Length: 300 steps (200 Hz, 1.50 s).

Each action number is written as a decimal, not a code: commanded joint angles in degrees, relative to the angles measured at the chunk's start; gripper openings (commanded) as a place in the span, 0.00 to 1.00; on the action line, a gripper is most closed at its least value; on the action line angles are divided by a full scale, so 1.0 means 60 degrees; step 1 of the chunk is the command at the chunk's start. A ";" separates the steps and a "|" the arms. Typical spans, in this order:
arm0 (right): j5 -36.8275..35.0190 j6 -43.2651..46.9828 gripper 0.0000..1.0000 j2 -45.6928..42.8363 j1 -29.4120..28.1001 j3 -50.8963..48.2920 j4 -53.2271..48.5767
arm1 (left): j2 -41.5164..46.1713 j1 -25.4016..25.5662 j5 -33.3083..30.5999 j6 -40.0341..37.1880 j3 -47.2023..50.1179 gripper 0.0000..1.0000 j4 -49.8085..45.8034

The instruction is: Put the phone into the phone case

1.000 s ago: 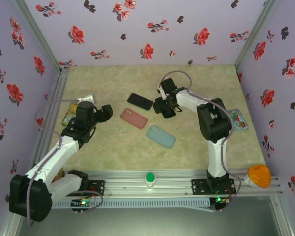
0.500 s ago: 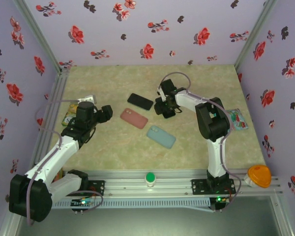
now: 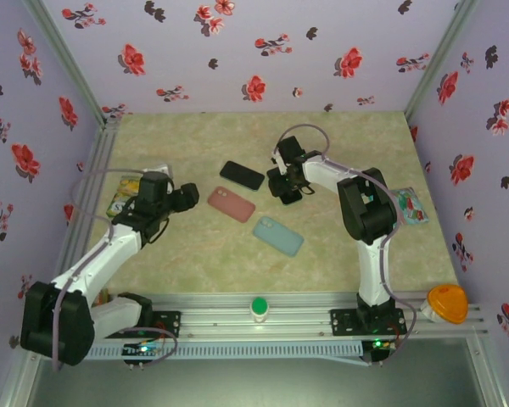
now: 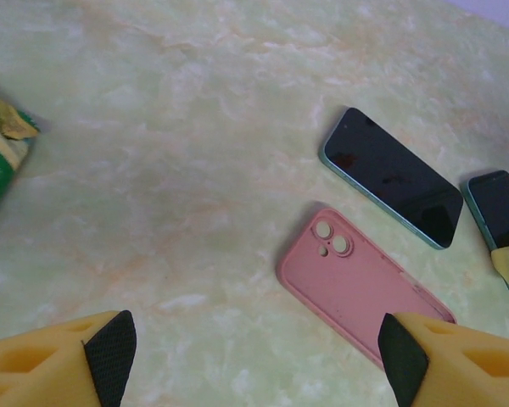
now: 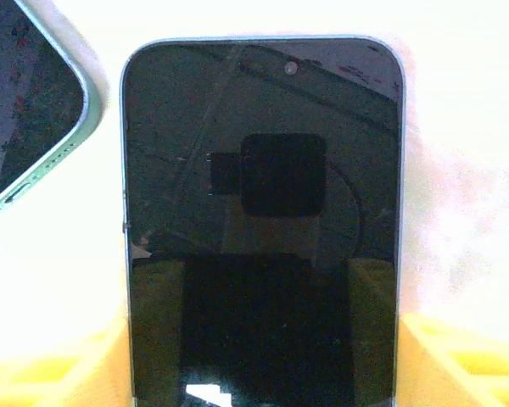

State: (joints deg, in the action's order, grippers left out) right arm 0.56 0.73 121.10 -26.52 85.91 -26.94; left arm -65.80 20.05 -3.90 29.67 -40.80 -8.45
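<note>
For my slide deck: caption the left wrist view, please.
Open left claw poised near a pink phone case lying open side up beside a dark-screened phone.

1. Top view: we see bright, even light from above. The table [image 3: 348,153] has only faint, soft shadows, and focus is sharp.
2. Left wrist: ahead of the left gripper [image 4: 256,360] the light is even and the focus slightly soft.
3. Right wrist: either side of the right gripper [image 5: 263,356] the table is blown out white. The phone [image 5: 263,170] there is dark and glossy, mirroring the camera.
</note>
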 commanded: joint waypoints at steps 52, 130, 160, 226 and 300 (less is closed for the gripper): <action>0.0012 -0.0032 0.67 -0.0613 0.0033 -0.0413 -0.0289 | -0.1333 0.0073 0.1107 -0.0300 -0.1097 0.73 0.0601; 0.0698 -0.0151 0.65 -0.1687 0.0026 -0.0937 -0.0281 | -0.3260 0.0078 0.2654 -0.0833 -0.2473 0.61 0.1013; 0.0724 -0.0095 0.64 -0.2114 -0.0033 -0.1230 -0.0326 | -0.4493 0.0073 0.4254 -0.1157 -0.3572 0.58 0.0972; 0.0592 -0.0122 0.64 -0.3426 -0.0374 -0.2218 -0.0425 | -0.7584 0.0071 0.7678 -0.1547 -0.6664 0.54 0.0107; 0.0392 -0.0124 0.63 -0.4432 -0.1147 -0.2987 -0.0723 | -0.9735 0.0071 1.0252 -0.2960 -0.9542 0.58 -0.2961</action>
State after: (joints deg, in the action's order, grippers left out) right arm 4.03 0.43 97.36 -31.86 68.90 -30.17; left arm -120.90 20.16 48.36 17.54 -92.58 -15.94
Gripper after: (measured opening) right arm 0.662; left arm 0.578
